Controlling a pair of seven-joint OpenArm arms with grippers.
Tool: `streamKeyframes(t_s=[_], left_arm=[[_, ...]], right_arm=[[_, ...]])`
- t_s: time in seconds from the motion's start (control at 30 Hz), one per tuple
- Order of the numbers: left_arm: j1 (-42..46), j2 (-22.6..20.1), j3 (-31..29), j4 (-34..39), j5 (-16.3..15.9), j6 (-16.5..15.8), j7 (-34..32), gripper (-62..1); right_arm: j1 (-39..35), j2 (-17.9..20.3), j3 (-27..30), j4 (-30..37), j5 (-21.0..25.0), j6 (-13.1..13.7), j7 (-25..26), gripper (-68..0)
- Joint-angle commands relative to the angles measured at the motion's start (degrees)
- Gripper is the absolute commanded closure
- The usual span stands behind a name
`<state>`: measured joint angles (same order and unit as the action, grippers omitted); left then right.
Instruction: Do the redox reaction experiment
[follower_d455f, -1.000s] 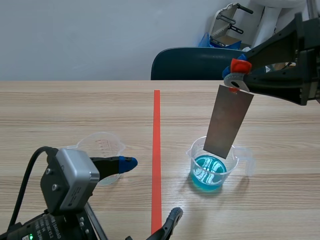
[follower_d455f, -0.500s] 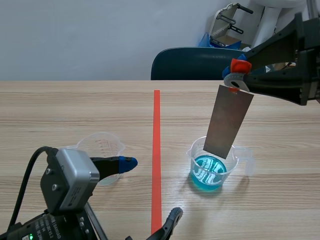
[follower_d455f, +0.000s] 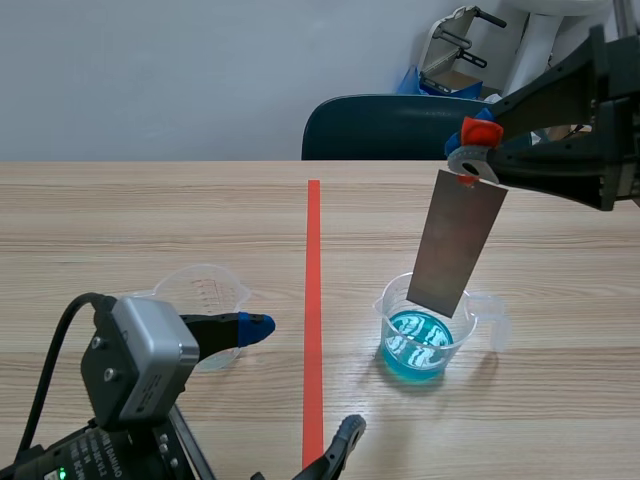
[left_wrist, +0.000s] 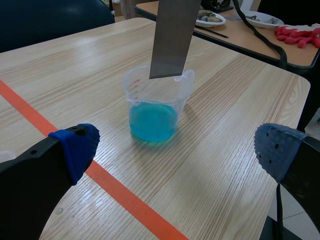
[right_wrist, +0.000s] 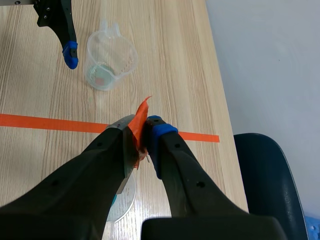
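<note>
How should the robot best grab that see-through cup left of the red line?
Likely around its round side wall below the rim, coming in level from the robot's side. The clear cup stands upright, mouth open, with a spout on the rim to avoid, and the open left pincer sits right beside it.

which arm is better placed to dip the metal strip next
Right: the right hand is shut on the metal strip, hanging over the cup of blue liquid. The left hand is open, holding nothing.
</note>
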<state>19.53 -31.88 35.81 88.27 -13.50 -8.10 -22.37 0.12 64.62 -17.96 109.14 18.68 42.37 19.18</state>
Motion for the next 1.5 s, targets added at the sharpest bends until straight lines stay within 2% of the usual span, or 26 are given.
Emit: streamKeyframes(t_s=[0.0,0.47,0.5,0.6,0.73,0.87,1.2,1.47], left_arm=[[0.44,0.42,-0.07,0.39,-0.37,-0.13,-0.55,-62.3],[-0.83,0.59,0.24,0.2,-0.39,-0.22,0.24,-62.3],[-1.53,0.59,0.28,0.2,-0.39,-0.22,1.14,-59.5],[-3.65,0.57,0.63,0.17,-0.44,-0.2,4.44,-42.8],[-7.37,0.61,2.49,0.17,-0.44,-0.2,5.33,-26.4],[-11.98,1.77,5.4,-0.48,-0.42,-0.17,8.87,-2.5],[-23.54,11.06,10.95,-14.75,-0.9,-0.13,8.5,-2.3],[-27.8,16.81,11.43,-23.26,-1.03,-0.04,6.73,-2.3]], right_arm=[[0.66,0.92,1.2,0.48,0.87,0.35,0.59,-0.8],[0.66,0.92,1.2,0.48,0.87,0.35,0.57,-0.8],[0.66,0.92,1.2,0.48,0.87,0.35,0.57,-0.8],[0.66,0.92,1.2,0.48,0.87,0.35,0.57,-0.8],[0.66,0.92,1.2,0.48,0.87,0.35,0.57,-0.8],[0.66,0.92,1.2,0.48,0.87,0.35,0.42,-0.8],[0.66,0.92,1.2,0.48,0.87,0.35,0.37,-0.8],[0.66,0.92,1.2,0.48,0.87,0.35,0.35,-0.8]])
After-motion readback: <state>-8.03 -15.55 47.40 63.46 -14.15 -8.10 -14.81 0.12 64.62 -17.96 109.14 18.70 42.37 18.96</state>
